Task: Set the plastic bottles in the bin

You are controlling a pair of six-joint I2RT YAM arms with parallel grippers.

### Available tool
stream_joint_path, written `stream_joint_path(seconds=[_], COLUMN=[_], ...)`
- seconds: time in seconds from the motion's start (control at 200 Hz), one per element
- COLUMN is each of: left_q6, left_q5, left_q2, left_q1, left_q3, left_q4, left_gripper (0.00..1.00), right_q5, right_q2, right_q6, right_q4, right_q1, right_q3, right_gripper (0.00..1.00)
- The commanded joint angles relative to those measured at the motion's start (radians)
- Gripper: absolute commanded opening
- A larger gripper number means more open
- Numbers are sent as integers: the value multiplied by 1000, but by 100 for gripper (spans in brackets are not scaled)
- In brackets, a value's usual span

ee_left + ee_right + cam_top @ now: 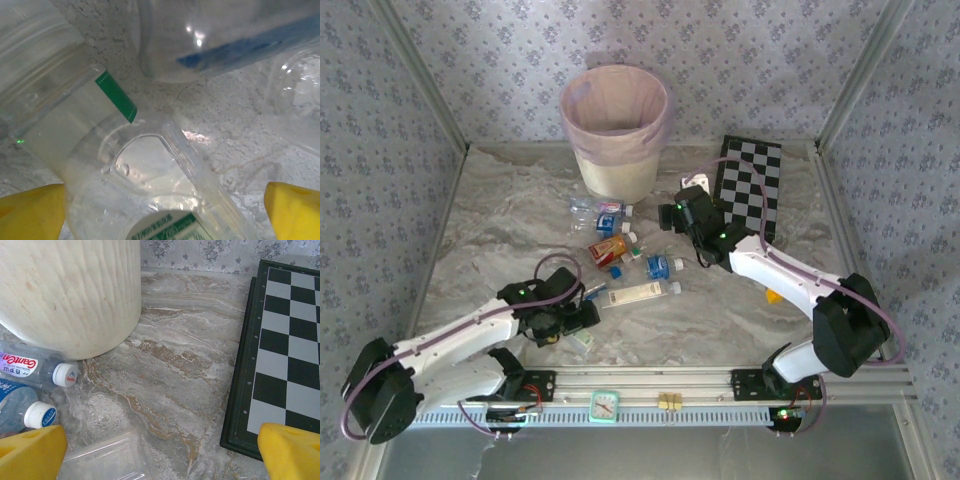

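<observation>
The left claw (160, 215) stands wide apart, its yellow pads (30, 212) either side of a clear green-labelled bottle (145, 165); whether they touch it is hard to tell. The right claw (160, 455) also gapes, holding nothing, over the counter (190, 370) between the bin (70, 290) and a checkerboard (290, 340). The counter is marbled grey-beige and grainy up close, walled by floral blue-grey wallpaper (770, 60). The plastic bottles (620, 255) lie scattered mid-counter, outside the round, textured cream bin with its pink bag (620, 138). Two white-capped bottles (30, 370) lie just beside its base.
</observation>
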Motion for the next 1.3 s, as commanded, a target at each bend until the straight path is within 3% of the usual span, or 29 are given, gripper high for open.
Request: stream_joint_path(seconds=[0.0,0.165,0.645,0.845,0.975,1.294], left_q6=[33,64,56,96,171,292], left_q5=[-2,-15,-110,-139,-181,-317], left_q2=[49,103,29,-63,-102,-111], left_q1=[-6,-4,25,117,228,410], left_q3=[20,26,-8,-15,21,131], left_q4=[4,5,-27,-42,-39,158], left_gripper=[100,94,59,54,54,54], right_q5=[30,27,25,17,15,8], right_q2=[-23,-19,-5,4,12,29], right_q6=[-5,-6,-2,-2,0,2], right_q4=[-25,-27,-36,-38,-35,-34], right_q1=[-9,-10,-10,-9,-9,-9], right_q3=[-10,-7,3,9,11,17], right_gripper=[100,100,100,100,100,100])
